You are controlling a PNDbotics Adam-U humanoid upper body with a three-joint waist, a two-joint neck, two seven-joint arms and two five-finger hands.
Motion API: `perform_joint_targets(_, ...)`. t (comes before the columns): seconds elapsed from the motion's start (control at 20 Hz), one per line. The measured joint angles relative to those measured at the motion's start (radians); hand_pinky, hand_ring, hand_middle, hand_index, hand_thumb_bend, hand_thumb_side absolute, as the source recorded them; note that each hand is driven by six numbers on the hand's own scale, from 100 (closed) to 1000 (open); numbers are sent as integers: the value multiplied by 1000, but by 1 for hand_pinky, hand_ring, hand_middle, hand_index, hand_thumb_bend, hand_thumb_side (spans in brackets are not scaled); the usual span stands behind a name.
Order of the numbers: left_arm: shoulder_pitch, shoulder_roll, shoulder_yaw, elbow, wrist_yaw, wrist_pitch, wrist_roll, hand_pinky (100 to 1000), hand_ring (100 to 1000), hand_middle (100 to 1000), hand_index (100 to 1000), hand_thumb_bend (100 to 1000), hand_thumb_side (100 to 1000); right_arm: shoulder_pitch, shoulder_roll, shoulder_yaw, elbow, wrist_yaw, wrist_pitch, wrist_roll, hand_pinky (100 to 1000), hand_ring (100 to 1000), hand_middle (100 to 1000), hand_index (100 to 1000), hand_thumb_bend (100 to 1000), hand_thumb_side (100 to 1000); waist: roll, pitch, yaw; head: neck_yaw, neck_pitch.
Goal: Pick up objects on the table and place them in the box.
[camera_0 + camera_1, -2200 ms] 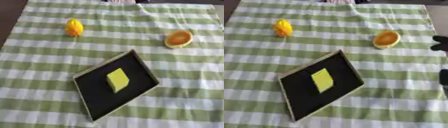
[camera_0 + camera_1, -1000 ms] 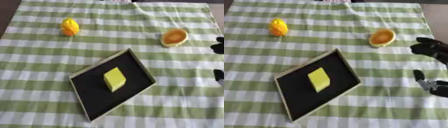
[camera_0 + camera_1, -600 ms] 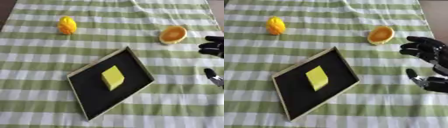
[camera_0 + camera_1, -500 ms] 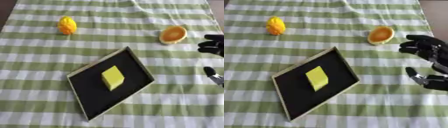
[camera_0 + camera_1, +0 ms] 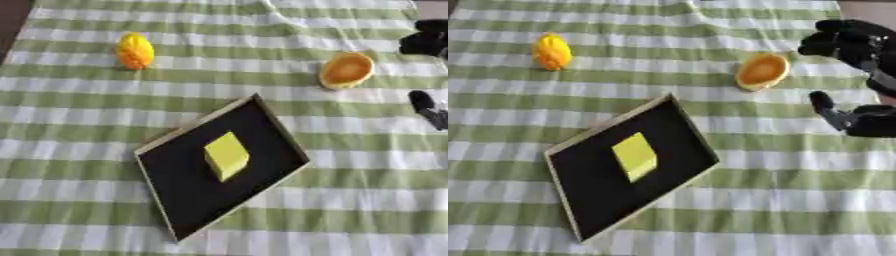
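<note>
In the left eye view, a table (image 5: pixel 70 125) covered with a green and white striped cloth carried a shallow black box (image 5: pixel 223 167) with a pale rim, turned cornerwise. A yellow block (image 5: pixel 227 155) lay inside the box, near its middle. A yellow-orange rounded object (image 5: pixel 135 50) sat well beyond the box's far-left side, and an orange bowl-shaped object (image 5: pixel 346 70) sat beyond its far corner to the right, tilted on its side so that its hollow showed. Only parts of the right robot hand (image 5: pixel 427 42) showed at the view's right edge, past the orange bowl-shaped object from the box: dark curled fingers above and the thumb (image 5: pixel 426 107) lower down. In the right eye view, the right robot hand (image 5: pixel 859 45) showed more fully, hanging to the right of the orange bowl-shaped object and apart from it. Its fingers (image 5: pixel 833 40) were bent toward the object, the thumb (image 5: pixel 826 109) stood apart below them, and the wide gap between them held nothing. The box lay well to the left of this hand, nearer the camera. The left robot hand appeared in neither view.
</note>
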Motion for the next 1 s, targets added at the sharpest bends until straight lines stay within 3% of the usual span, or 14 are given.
perform_joint_targets(0.3,-2,0,-6,1,6,1,-6,721,767,737,837,100,566,-119,-16,50,141,-4,-1,39,992,1000,871,961,220,432,-1,0,20,-18,-8)
perform_joint_targets(0.5,-3,0,-6,1,7,3,-8,720,767,738,837,100,566,-174,-15,73,222,1,-8,60,1000,1000,875,981,100,547,-5,5,31,-31,-15)
perform_joint_targets(1.0,-11,-1,-12,1,17,11,-16,720,765,738,838,100,567,-273,13,121,328,14,28,101,1000,1000,879,986,100,473,-11,14,52,-48,-19)
